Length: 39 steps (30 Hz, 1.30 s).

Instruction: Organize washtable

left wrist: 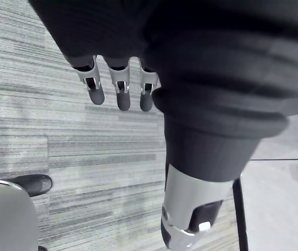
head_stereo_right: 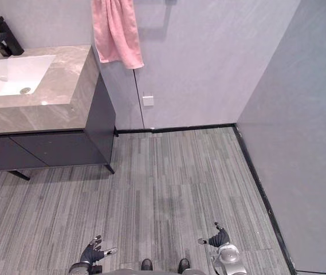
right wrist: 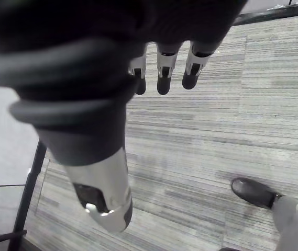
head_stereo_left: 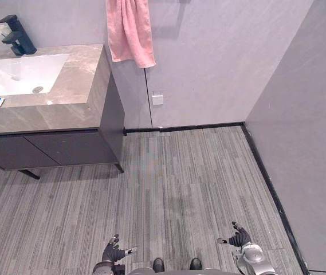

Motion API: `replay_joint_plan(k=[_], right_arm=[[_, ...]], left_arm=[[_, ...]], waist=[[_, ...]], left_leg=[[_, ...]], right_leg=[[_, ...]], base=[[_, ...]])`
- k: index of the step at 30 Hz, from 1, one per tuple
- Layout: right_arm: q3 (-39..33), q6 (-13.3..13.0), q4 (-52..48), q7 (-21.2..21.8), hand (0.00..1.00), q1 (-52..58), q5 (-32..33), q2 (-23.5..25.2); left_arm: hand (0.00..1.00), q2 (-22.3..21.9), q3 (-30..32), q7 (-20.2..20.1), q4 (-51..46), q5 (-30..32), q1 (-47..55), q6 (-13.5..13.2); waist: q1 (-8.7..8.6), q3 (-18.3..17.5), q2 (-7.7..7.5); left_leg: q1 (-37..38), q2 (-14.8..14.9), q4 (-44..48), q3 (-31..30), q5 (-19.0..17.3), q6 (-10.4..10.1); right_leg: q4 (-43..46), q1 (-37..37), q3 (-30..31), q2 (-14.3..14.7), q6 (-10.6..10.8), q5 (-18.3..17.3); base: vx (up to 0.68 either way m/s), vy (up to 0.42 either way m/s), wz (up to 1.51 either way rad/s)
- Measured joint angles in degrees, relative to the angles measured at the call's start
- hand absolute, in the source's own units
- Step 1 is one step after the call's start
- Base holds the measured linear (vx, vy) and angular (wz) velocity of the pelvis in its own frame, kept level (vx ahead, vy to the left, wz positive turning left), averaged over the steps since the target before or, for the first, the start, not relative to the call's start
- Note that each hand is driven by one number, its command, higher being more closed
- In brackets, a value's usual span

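Work seems not yet begun: the left hand [head_stereo_left: 114,251] and right hand [head_stereo_left: 240,236] hang empty with relaxed fingers, the washtable [head_stereo_left: 77,80] stands well apart at ten o'clock, so the robot likely must first walk there.

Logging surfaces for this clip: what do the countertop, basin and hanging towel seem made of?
Countertop: polished stone or stone-look slab, grey-beige veining with glare. Basin: glossy white, likely ceramic. Towel: soft pink cloth hanging in folds, probably terry.
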Motion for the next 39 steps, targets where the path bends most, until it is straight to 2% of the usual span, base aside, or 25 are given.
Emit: replay_joint_plan(k=[5, 9, 10, 13, 15, 16, 17, 18, 20, 21, 22, 24, 26, 27, 28, 29, 30, 31, 32, 33, 35, 37, 39], right_arm=[[-0.16, 0.82, 0.00, -0.66, 0.00, -0.18, 0.42, 0.02], [-1.01, 0.90, 0.04, -0.84, 0.00, -2.02, 1.04, -0.20], [-0.98, 0.95, 0.06, -0.82, 0.00, -2.16, 1.64, -0.26], [-0.91, 0.98, 0.06, -0.75, 0.00, -2.25, 2.08, -0.13], [0.24, 0.99, 0.10, -0.70, 0.00, -1.79, 2.47, 0.18], [0.49, 1.01, 0.12, -0.63, 0.00, -1.53, 2.51, 0.23], [1.30, 1.08, 0.31, -0.53, 0.00, -1.61, 2.54, 0.32], [1.62, 1.07, 0.34, -0.40, 0.00, -1.96, 2.54, 0.36], [1.61, 1.01, 0.30, -0.44, 0.00, -2.28, 2.56, 0.00], [1.62, 1.01, 0.30, -0.44, 0.00, -2.62, 2.57, -0.45], [1.62, 1.01, 0.30, -0.44, 0.00, -2.66, 2.57, -0.56], [1.54, 0.98, 0.27, -0.44, 0.00, -1.77, 3.08, -0.61], [1.41, 0.90, 0.01, -0.42, 0.00, -1.14, 3.37, -0.79], [1.12, 0.95, -0.26, -0.46, 0.00, -1.80, 3.76, -0.85], [1.17, 0.80, -1.32, -0.40, 0.00, -2.23, 3.90, -0.81], [1.24, 0.66, -1.72, -0.41, 0.00, -2.25, 4.24, -0.86], [1.87, 0.49, -1.69, -0.44, 0.00, -1.98, 4.35, -0.86], [2.54, 0.48, -1.62, -0.47, 0.00, -1.28, 4.56, -0.71], [2.57, 0.41, -1.63, -0.54, 0.00, -1.00, 5.00, -0.58], [2.47, 0.35, -1.57, -0.68, 0.00, -0.96, 5.58, -0.57], [2.25, 0.23, -1.62, -0.98, 0.00, -1.37, 6.86, -0.57], [1.29, 0.24, -1.61, -1.05, 0.00, -2.08, 7.65, -0.34], [0.36, 0.25, -1.65, -1.13, 0.00, -2.13, 8.76, 0.19]], left_arm=[[0.00, 0.28, 0.07, 0.96, -0.37, -0.08, -0.61, 0.09], [0.00, 0.29, 0.05, 1.01, -1.49, -0.12, -1.09, 0.15], [0.00, 0.36, 0.04, 1.02, -2.27, -0.12, -1.24, 0.14], [0.00, 0.65, 0.00, 1.00, -2.41, -0.12, -1.78, 0.17], [0.00, 1.93, -0.22, 0.97, -3.54, -0.11, -1.85, 0.15], [0.00, 2.42, -0.32, 0.98, -3.58, -0.11, -1.93, 0.15], [0.00, 3.31, -0.51, 0.99, -3.58, -0.11, -2.60, 0.27], [0.00, 3.55, -0.43, 1.09, -3.49, -0.11, -2.79, 0.58], [0.00, 3.54, -0.47, 1.06, -3.47, -0.11, -3.25, 0.64], [0.00, 3.23, -0.49, 1.06, -3.47, -0.11, -3.99, 0.64], [0.00, 3.15, -0.51, 1.06, -3.47, -0.11, -4.16, 0.65], [0.00, 2.73, -0.69, 1.02, -3.44, -0.01, -4.48, 0.62], [0.00, 2.02, -0.59, 1.05, -3.03, -0.02, -4.31, 0.67], [0.00, 1.41, -0.62, 0.97, -3.07, -0.01, -4.52, 0.55], [0.00, 0.92, -0.49, 1.03, -3.08, -0.02, -4.75, 0.58], [0.00, 0.56, -0.41, 1.01, -3.03, -0.03, -4.74, 0.59], [0.00, -0.13, 0.21, 0.93, -2.67, -0.05, -4.55, 0.63], [0.00, -0.13, 0.18, 0.83, -2.70, -0.08, -4.09, 0.64], [0.00, -0.05, 0.21, 0.81, -2.70, -0.11, -3.99, 0.64], [0.00, -0.02, 0.24, 0.79, -2.82, -0.10, -4.01, 0.64], [0.00, -0.04, 0.24, 0.77, -3.48, -0.08, -4.12, 0.55], [0.00, 0.03, 0.80, 0.79, -3.75, -0.26, -4.56, 0.52], [0.00, 0.32, 0.51, 0.82, -4.08, -0.20, -6.30, 0.55]], waist=[[0.06, 0.88, -0.51], [-0.06, 1.81, 0.72], [0.02, 2.13, 1.01], [0.07, 3.08, 1.28], [-0.22, 4.51, 0.73], [-0.23, 4.60, 0.78], [0.01, 5.56, -0.13], [0.02, 6.41, -0.77], [-0.73, 6.91, -0.22], [-1.08, 7.56, 0.82], [-1.25, 7.70, 1.00], [-1.87, 7.46, 0.49], [-2.31, 6.95, 0.02], [-1.99, 6.67, 1.29], [-1.95, 6.71, 1.60], [-1.83, 6.79, 1.96], [-1.62, 7.00, 2.15], [-1.32, 7.08, 2.07], [-1.15, 7.19, 1.88], [-0.50, 7.53, 1.30], [0.29, 7.88, 0.61], [0.68, 8.11, 0.40], [1.20, 9.06, -0.60]], left_leg=[[-3.65, 0.79, 7.29, 1.29, -4.55, 0.59], [-6.52, 2.66, 15.31, 2.75, -10.16, 0.90], [-7.15, 3.14, 17.40, 3.10, -11.54, 1.01], [-6.06, 3.43, 19.79, 3.38, -12.47, 1.16], [-3.56, 2.92, 20.96, 2.70, -14.33, 2.05], [-3.24, 2.77, 21.36, 2.41, -15.73, 2.35], [-1.76, 1.97, 21.54, 2.06, -17.42, 3.02], [-0.36, 1.63, 21.26, 1.39, -17.64, 2.91], [1.05, 2.29, 19.44, -0.28, -17.71, 2.80], [2.25, 3.66, 17.90, -1.37, -17.94, 1.85], [2.81, 3.97, 17.27, -1.84, -17.90, 1.32], [5.57, 4.24, 15.93, -4.34, -18.71, -1.39], [7.43, 4.90, 16.43, -6.37, -19.69, -3.15], [6.11, 6.56, 19.14, -7.23, -18.41, -5.49], [2.93, 6.97, 25.60, -7.37, -16.09, -9.39], [0.85, 7.62, 30.44, -7.39, -14.02, -10.24], [-3.43, 8.94, 41.42, -7.15, -7.58, -9.09], [-6.72, 11.56, 51.61, -5.66, -8.09, -8.34], [-8.14, 13.14, 55.78, -3.98, -8.77, -7.30], [-10.51, 15.21, 60.78, -1.20, -10.09, -5.19], [-15.94, 15.77, 62.08, -0.27, -11.26, -3.68], [-21.72, 15.31, 58.69, -0.71, -12.46, -3.98], [-25.46, 12.34, 44.98, -0.93, -12.54, -4.82]], right_leg=[[0.18, -0.86, 0.65, -0.02, 0.39, -0.27], [6.52, -3.60, 1.26, 0.53, 1.99, -3.45], [10.63, -5.15, 0.96, 0.53, 3.04, -5.09], [24.45, -10.04, -1.33, -0.85, 4.71, -7.62], [42.13, -16.27, -3.58, -3.66, 3.98, -7.72], [45.74, -17.80, -3.90, -4.24, 3.26, -8.44], [50.37, -19.92, -4.14, -5.15, 2.79, -10.77], [50.66, -20.97, -4.94, -5.89, 2.29, -12.79], [46.77, -22.60, -7.76, -5.49, 1.85, -14.00], [40.07, -24.57, -9.38, -3.94, 1.61, -13.59], [36.89, -25.22, -9.77, -3.42, 1.74, -13.14], [26.98, -26.14, -9.00, -2.00, -0.45, -7.16], [27.92, -25.84, -8.68, -1.93, -5.01, -2.31], [29.05, -25.76, -10.35, -1.18, -6.30, -3.74], [27.61, -24.17, -10.72, -0.47, -6.79, -5.29], [26.22, -22.73, -10.93, 0.22, -6.93, -5.61], [22.32, -18.13, -11.08, 1.36, -7.05, -6.06], [18.57, -12.66, -11.26, 2.57, -7.27, -6.22], [17.07, -9.93, -11.23, 3.13, -7.39, -6.30], [14.80, -5.75, -10.92, 3.48, -7.68, -6.52], [11.55, -1.41, -10.07, 3.38, -7.70, -6.55], [8.67, 1.37, -9.43, 3.12, -7.49, -6.66], [7.70, 4.22, -9.48, 1.07, -5.22, -8.02]], base=[[0.05, 0.018, -0.15], [0.12, 0.048, -0.26], [0.11, 0.050, -0.19], [0.14, 0.099, -0.10], [0.15, 0.103, 0.20], [0.22, 0.098, 0.19], [0.22, 0.042, 0.10], [0.23, 0.021, 0.16], [0.28, -0.016, 0.38], [0.31, -0.033, 0.42], [0.36, -0.056, 0.49], [0.44, -0.118, 0.58], [0.53, -0.197, 0.50], [0.64, -0.257, 0.33], [0.53, -0.217, 0.10], [0.55, -0.231, 0.12], [0.64, -0.230, 0.12], [0.53, -0.181, 0.13], [0.50, -0.149, 0.05], [0.36, -0.095, -0.07], [0.48, -0.063, -0.16], [0.37, 0.076, -0.16], [0.35, 0.192, -0.05]])
